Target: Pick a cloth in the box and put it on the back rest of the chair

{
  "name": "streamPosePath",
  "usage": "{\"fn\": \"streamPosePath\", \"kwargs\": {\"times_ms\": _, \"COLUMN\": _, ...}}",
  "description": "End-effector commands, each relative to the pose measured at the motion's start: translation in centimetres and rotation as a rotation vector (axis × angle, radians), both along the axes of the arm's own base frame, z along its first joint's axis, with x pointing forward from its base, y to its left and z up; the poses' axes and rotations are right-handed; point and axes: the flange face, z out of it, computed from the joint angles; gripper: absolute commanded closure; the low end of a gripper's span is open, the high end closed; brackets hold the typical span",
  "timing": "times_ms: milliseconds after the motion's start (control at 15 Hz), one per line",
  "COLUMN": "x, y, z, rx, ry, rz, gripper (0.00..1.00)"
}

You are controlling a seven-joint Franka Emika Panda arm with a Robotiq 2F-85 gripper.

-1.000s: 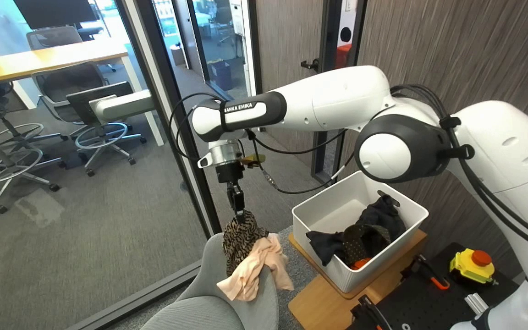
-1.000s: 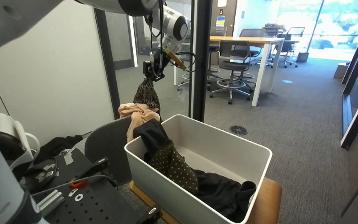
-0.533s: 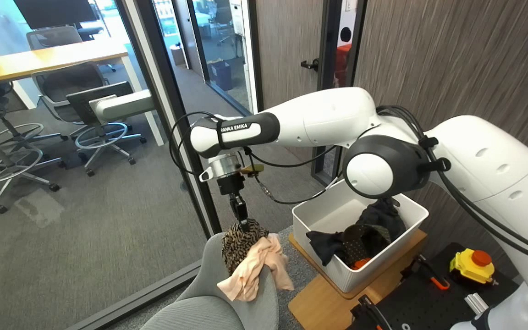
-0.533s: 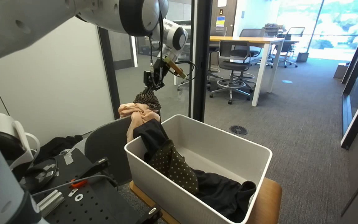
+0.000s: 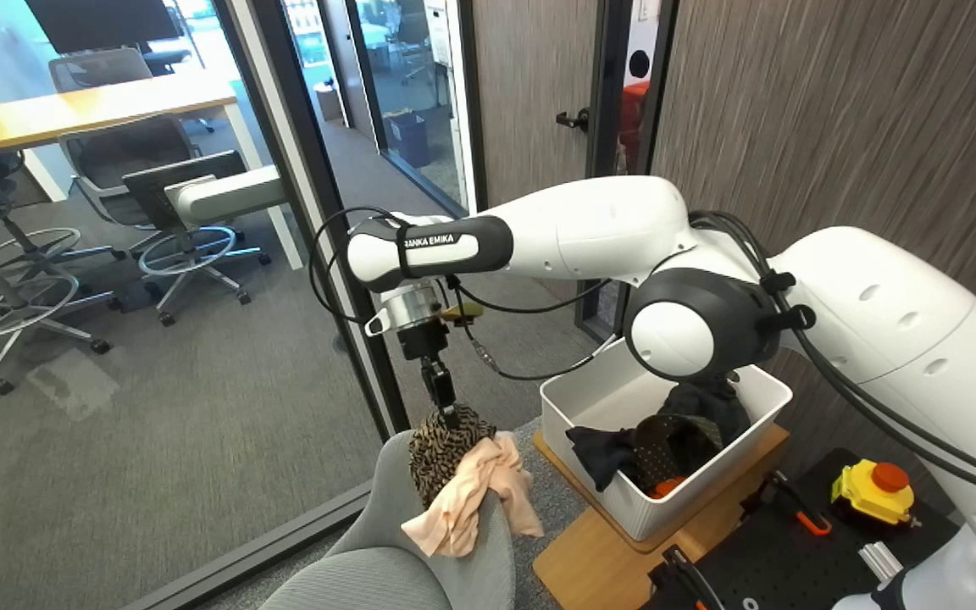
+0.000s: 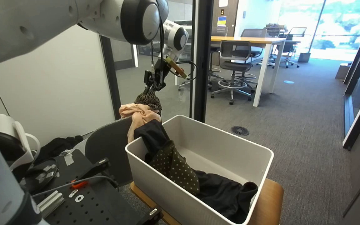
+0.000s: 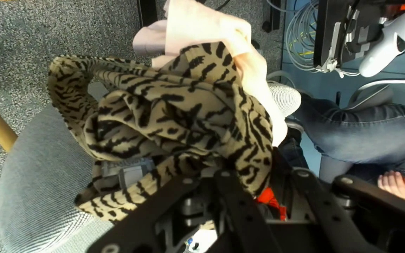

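A tan cloth with black animal print (image 5: 440,453) lies bunched over the top of the grey chair's backrest (image 5: 498,559). It also fills much of the wrist view (image 7: 174,105). A peach cloth (image 5: 471,500) hangs over the backrest beside it and partly overlaps it. My gripper (image 5: 447,418) points down at the top of the printed cloth. In the wrist view my gripper (image 7: 250,165) has its jaws apart, with printed cloth between them; the tips are partly hidden. The white box (image 6: 230,137) holds black cloth (image 6: 220,190) and a dotted dark cloth (image 6: 177,168).
The box stands on a wooden stand (image 5: 585,559) beside the chair. A black perforated table (image 6: 95,203) with clamps is near the arm base. A glass wall frame (image 5: 369,364) stands close behind the gripper. A person's leg in jeans (image 7: 371,133) shows in the wrist view.
My gripper has moved down, and the hanging printed cloth has slumped onto the backrest. In the last half second the gripper shifted slightly and its jaws look wider apart. The peach cloth stayed still.
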Motion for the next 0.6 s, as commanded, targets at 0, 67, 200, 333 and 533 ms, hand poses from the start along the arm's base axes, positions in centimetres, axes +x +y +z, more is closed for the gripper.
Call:
{"fn": "streamPosePath", "kwargs": {"times_ms": 0, "x": 0.6, "y": 0.1, "z": 1.3, "rx": -0.016, "ry": -0.021, "rz": 0.001, "gripper": 0.39}}
{"fn": "streamPosePath", "kwargs": {"times_ms": 67, "x": 0.6, "y": 0.0, "z": 1.5, "rx": -0.015, "ry": -0.023, "rz": -0.001, "gripper": 0.32}}
{"fn": "streamPosePath", "kwargs": {"times_ms": 200, "x": 0.8, "y": -0.3, "z": 1.9, "rx": -0.014, "ry": -0.029, "rz": -0.007, "gripper": 0.16}}
{"fn": "streamPosePath", "kwargs": {"times_ms": 333, "x": 1.0, "y": -0.7, "z": 2.2, "rx": -0.018, "ry": -0.031, "rz": -0.017, "gripper": 0.02}}
{"fn": "streamPosePath", "kwargs": {"times_ms": 533, "x": 1.3, "y": -1.4, "z": 2.9, "rx": -0.027, "ry": -0.034, "rz": -0.040, "gripper": 0.00}}
